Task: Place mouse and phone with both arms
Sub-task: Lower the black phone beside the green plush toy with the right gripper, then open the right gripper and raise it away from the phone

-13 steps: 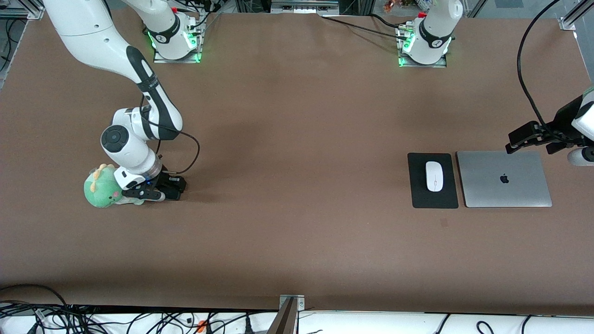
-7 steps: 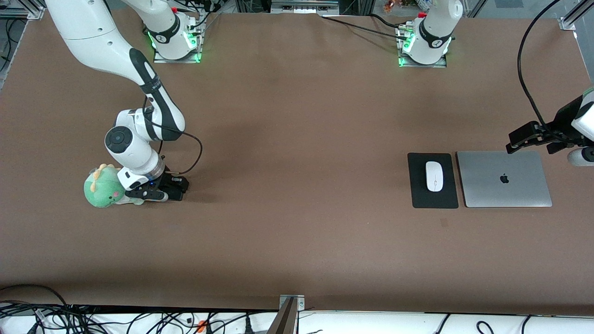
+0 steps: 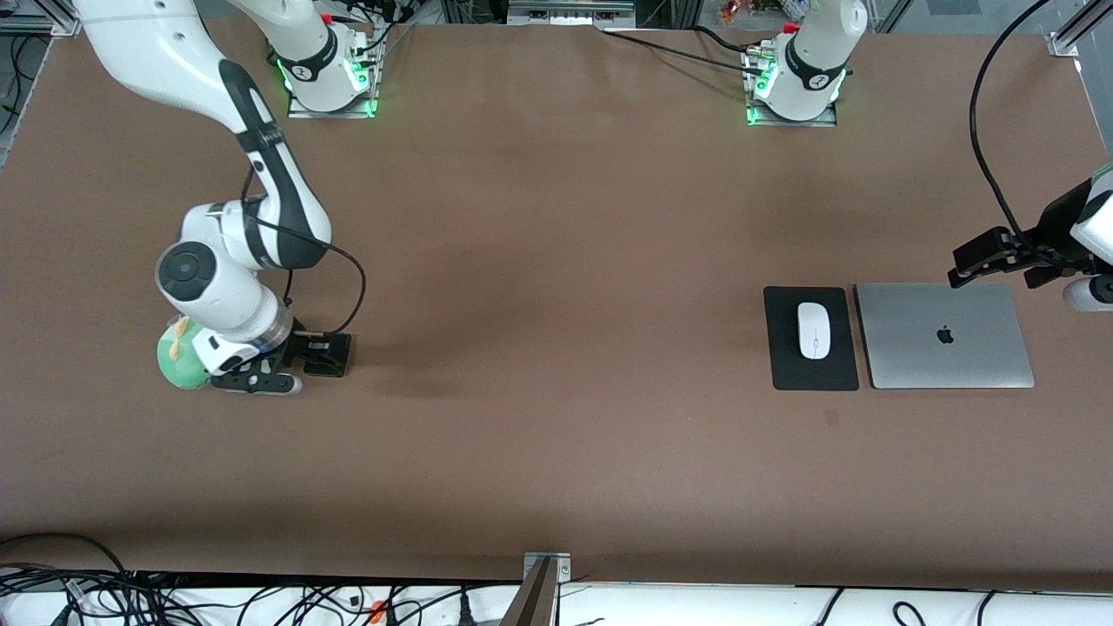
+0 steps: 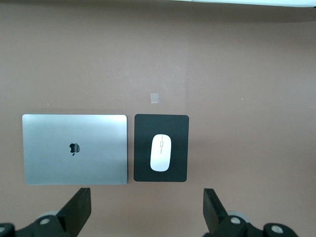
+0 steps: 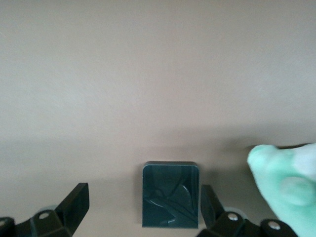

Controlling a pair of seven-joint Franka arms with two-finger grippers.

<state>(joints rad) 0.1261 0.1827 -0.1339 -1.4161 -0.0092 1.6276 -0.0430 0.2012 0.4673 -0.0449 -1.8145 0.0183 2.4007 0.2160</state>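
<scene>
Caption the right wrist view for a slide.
Open right gripper over the black phone lying flat on the brown table, green plush toy beside it.

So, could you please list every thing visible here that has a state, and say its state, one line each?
Laptop: lid closed, flat on the table.
Mouse: lying on the mouse pad, untouched.
Phone: flat on the table, released, beside the green plush toy.
Right gripper: open, over the phone.
Left gripper: open, waiting by the laptop.
</scene>
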